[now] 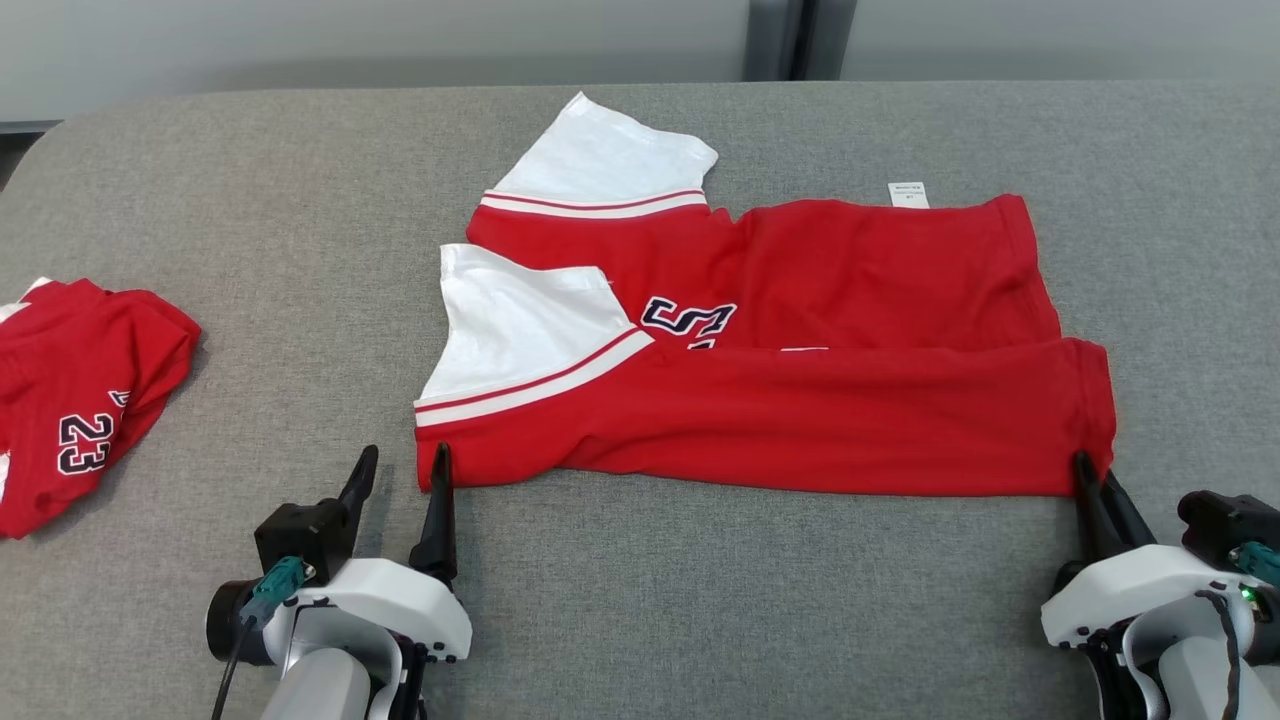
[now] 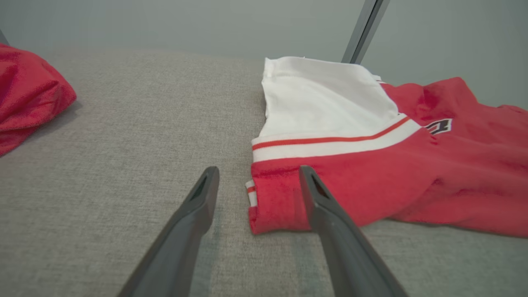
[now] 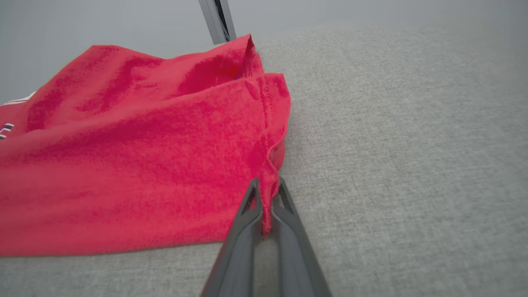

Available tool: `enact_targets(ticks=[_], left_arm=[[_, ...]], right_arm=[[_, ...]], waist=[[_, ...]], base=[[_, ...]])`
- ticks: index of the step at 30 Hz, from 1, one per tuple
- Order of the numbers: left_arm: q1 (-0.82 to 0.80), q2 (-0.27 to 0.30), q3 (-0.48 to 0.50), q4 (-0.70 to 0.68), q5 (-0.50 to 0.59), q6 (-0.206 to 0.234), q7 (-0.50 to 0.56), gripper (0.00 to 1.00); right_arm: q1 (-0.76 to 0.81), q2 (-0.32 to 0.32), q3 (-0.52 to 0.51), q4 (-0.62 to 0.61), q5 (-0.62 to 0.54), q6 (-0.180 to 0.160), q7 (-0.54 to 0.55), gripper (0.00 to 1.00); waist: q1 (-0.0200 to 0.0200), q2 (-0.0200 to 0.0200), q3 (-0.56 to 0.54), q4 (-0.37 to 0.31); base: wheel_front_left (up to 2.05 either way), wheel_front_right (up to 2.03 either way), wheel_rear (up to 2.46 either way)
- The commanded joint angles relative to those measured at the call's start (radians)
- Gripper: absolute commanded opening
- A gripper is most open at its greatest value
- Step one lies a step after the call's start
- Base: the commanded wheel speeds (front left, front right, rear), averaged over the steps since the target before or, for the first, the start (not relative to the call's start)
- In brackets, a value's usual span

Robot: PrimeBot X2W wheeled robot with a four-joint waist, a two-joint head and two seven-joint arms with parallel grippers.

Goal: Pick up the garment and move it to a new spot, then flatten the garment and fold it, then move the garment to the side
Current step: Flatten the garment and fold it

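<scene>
A red garment [image 1: 800, 400] with white sleeves and a dark number lies folded lengthwise on the grey table. My left gripper [image 1: 402, 468] stands open at its near left corner; in the left wrist view [image 2: 259, 178] the red corner [image 2: 272, 206] lies between the fingers, the right finger over the cloth, nothing pinched. My right gripper [image 1: 1092, 478] is shut on the garment's near right corner. In the right wrist view [image 3: 267, 187] a thin fold of red hem [image 3: 268, 206] is clamped between the fingers.
A second red garment [image 1: 80, 400] with the number 23 lies crumpled at the table's left edge, also red cloth [image 2: 24, 95] in the left wrist view. A grey wall with a dark vertical post [image 1: 780, 40] stands behind the table.
</scene>
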Motion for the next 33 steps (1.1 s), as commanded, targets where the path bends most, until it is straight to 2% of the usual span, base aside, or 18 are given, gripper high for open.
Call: enact_targets(ticks=[1,14,15,16,17,19,21,22,33], left_arm=[[0.001,0.005,-0.005,0.007,-0.007,-0.010,0.000,1.00],[-0.021,0.005,-0.048,0.081,-0.079,-0.073,0.000,1.00],[-0.023,0.005,-0.052,0.087,-0.083,-0.074,0.000,0.87],[-0.026,0.005,-0.057,0.094,-0.084,-0.077,0.000,0.41],[-0.028,0.005,-0.060,0.098,-0.087,-0.079,0.000,0.23],[-0.028,0.005,-0.066,0.106,-0.094,-0.087,0.000,0.00],[-0.030,0.005,-0.069,0.114,-0.103,-0.091,0.000,0.00],[-0.023,0.006,-0.030,0.115,-0.112,-0.094,0.000,0.00],[0.106,0.007,0.042,0.148,-0.038,-0.098,0.000,0.00]], right_arm=[[-0.004,-0.010,-0.012,-0.011,0.003,-0.003,0.000,0.00],[-0.014,0.001,-0.030,-0.050,-0.003,-0.003,0.000,0.00],[-0.014,0.001,-0.030,-0.049,-0.004,-0.003,0.000,0.00],[-0.014,0.002,-0.030,-0.049,-0.004,-0.003,0.000,0.00],[-0.015,0.001,-0.031,-0.050,-0.005,-0.003,0.000,0.00],[-0.014,-0.001,-0.036,-0.052,-0.007,-0.003,0.000,0.00],[-0.014,-0.001,-0.035,-0.053,-0.008,-0.003,0.000,0.00],[0.000,0.003,-0.052,-0.056,-0.005,-0.003,0.000,0.00],[0.108,0.009,-0.036,-0.009,0.015,-0.003,0.000,0.00]], waist=[[0.0000,0.0000,0.001,-0.003],[0.0000,0.0000,0.005,-0.024],[0.0000,0.0000,0.004,-0.025],[0.0000,0.0000,0.004,-0.025],[0.0000,0.0000,0.004,-0.025],[0.0000,0.0000,0.002,-0.023],[0.0000,0.0000,0.001,-0.023],[0.0000,0.0000,-0.030,-0.018],[0.0000,0.0000,-0.201,-0.006]], base=[[0.00,0.00,0.00],[0.00,0.00,0.00],[0.00,0.00,0.00],[0.00,0.00,0.00],[0.00,0.00,0.00],[0.00,0.00,0.00],[0.00,0.00,0.00],[0.00,0.00,0.00],[0.00,0.00,0.00]])
